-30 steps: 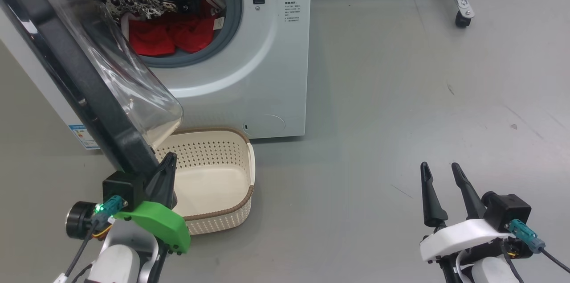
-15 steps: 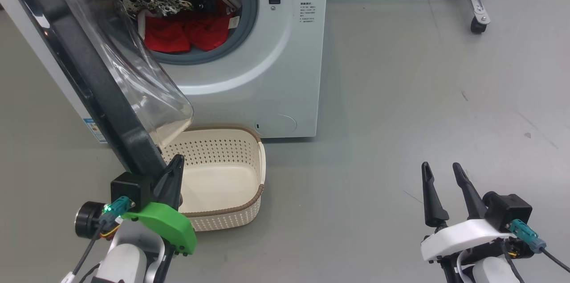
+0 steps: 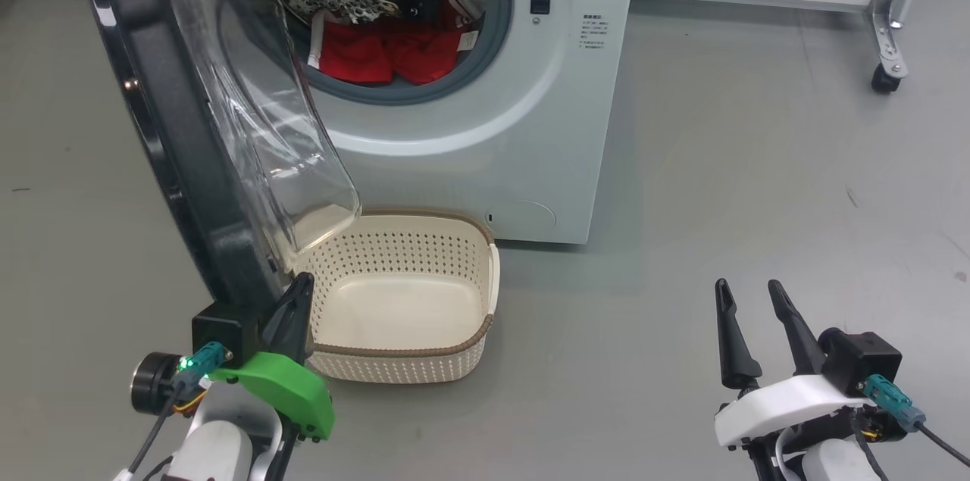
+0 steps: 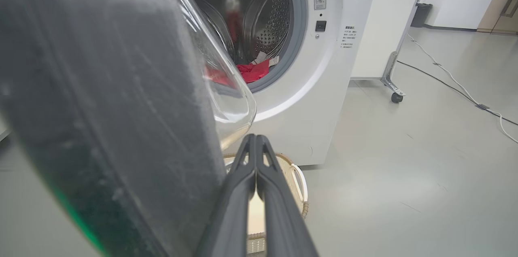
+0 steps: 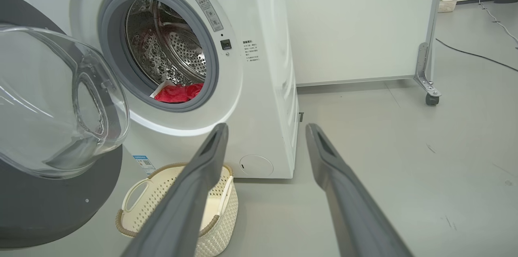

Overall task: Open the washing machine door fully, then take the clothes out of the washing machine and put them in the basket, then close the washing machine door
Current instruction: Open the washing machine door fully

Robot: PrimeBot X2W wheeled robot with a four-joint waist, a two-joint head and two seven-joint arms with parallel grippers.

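Observation:
The washing machine stands with its round opening uncovered. The washing machine door hangs swung out to the left, its clear glass bowl bulging over the basket. Red clothes lie in the steel drum, also visible as clothes and clothes. The cream basket sits on the floor below the opening with nothing in it. My left gripper is shut with nothing between its fingers, right beside the door's lower black rim. My right gripper stands open over bare floor, far right of the machine.
A white panel on a metal leg with a caster stands behind the machine's right side. A cable runs across the grey floor further right. Open floor lies between the basket and my right gripper.
The head camera has turned, so machine and basket sit further right in the picture. The door stands wider from the opening, with my shut left gripper still at its lower rim. The right gripper has moved a little.

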